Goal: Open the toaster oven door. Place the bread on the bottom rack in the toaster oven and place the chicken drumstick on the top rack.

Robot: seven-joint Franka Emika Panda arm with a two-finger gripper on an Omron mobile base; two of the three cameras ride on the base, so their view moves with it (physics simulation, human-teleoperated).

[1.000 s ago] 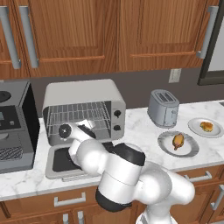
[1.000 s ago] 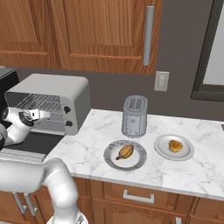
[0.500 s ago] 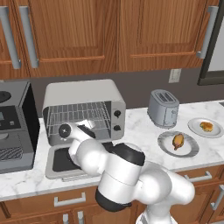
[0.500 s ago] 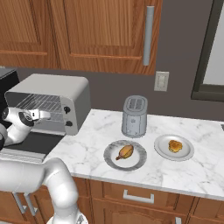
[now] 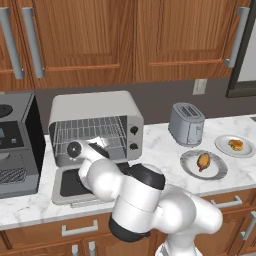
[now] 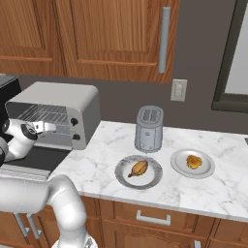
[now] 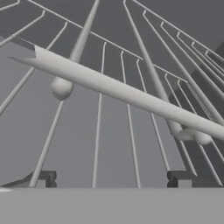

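**Door down, food not yet fetched**

Our gripper [image 7: 109,177] stands wide and empty at the mouth of the toaster oven [image 5: 95,125], its door [image 5: 75,184] lying flat. The bread [image 6: 193,161] and chicken drumstick [image 6: 139,168] sit on plates, well apart from it. We should back straight out, avoiding the racks [image 7: 131,92].

You have the toaster oven door [image 5: 75,186] lying flat, cavity mouth open; wire racks [image 5: 90,134] and arm [image 5: 107,180] crowd it.
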